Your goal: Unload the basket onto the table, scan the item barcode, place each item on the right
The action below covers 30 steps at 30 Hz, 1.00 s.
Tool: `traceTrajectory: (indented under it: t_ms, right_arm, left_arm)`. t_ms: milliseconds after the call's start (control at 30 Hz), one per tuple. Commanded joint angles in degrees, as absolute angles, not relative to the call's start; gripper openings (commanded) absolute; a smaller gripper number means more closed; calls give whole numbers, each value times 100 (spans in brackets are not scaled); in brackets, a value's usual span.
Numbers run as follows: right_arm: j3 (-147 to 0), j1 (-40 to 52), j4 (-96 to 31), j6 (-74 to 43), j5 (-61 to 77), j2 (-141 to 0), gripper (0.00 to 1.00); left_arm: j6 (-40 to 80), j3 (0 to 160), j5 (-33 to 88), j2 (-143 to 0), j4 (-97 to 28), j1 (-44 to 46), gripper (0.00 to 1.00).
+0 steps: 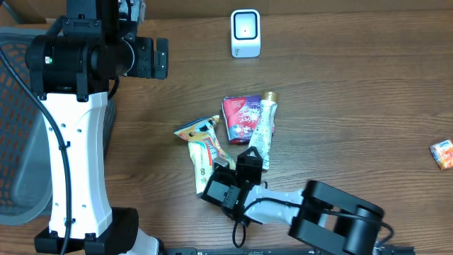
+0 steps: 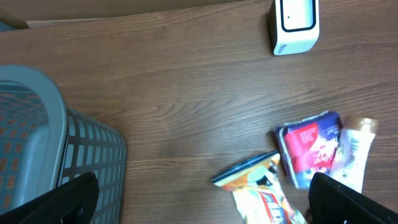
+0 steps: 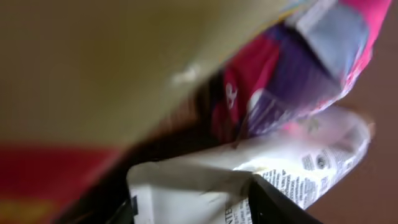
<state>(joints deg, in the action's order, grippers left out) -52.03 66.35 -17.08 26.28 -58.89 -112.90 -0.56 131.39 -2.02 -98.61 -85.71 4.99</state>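
Three packs bunched mid-surface (image 1: 354,85): white tube (image 1: 264,131), red-and-purple pouch (image 1: 241,117) touching its left side, yellow snack packet (image 1: 204,145) just left of the pouch.

White barcode scanner (image 1: 245,33) stands upright at the far edge, well apart from the bunch, bare wood between. Grey basket (image 1: 14,120) at far left. Small orange packet (image 1: 442,154) alone at the right edge.

Tube lies flat. Long axis runs near to far, gold cap at the far end, tipped a little right of the scanner. Crimped end points at the near edge.

Right hand (image 1: 244,159) sits low at the tube's crimped end, right beside the snack packet's lower end. Its wrist view is blurred: printed white tube close up, pouch behind it, a yellow smear across the top left. Cannot tell whether the hand grips the tube.

Left hand (image 2: 204,186) hangs above the surface between basket and packs, fingers spread wide, nothing between them.
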Motion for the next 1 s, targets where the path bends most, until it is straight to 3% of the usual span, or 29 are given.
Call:
traceTrajectory:
  t_ms: [0,133,367,467,767,967]
  right_arm:
    - [-5087,6458,-1588,3267,-5426,-11804,15]
    - [-5087,6300,-1538,3146,-5765,-11869,4]
    - [-5157,6377,-1450,2633,-7367,-11732,4]
    - [-5371,6665,-2167,2040,-7393,-11439,4]
    - [-6989,7142,-6114,-1125,-4486,-10573,4]
    - [-7347,7129,-6423,-1385,-2661,-10180,4]
  left_arm:
    - [-130,13183,-231,-9911,-8547,484,100]
    - [-130,13183,-231,-9911,-8547,484,100]
    - [-130,13183,-231,-9911,-8547,484,100]
    - [-128,13183,-231,-9911,-8547,484,100]
    - [-128,13183,-231,-9911,-8547,484,100]
    - [-128,13183,-231,-9911,-8547,484,100]
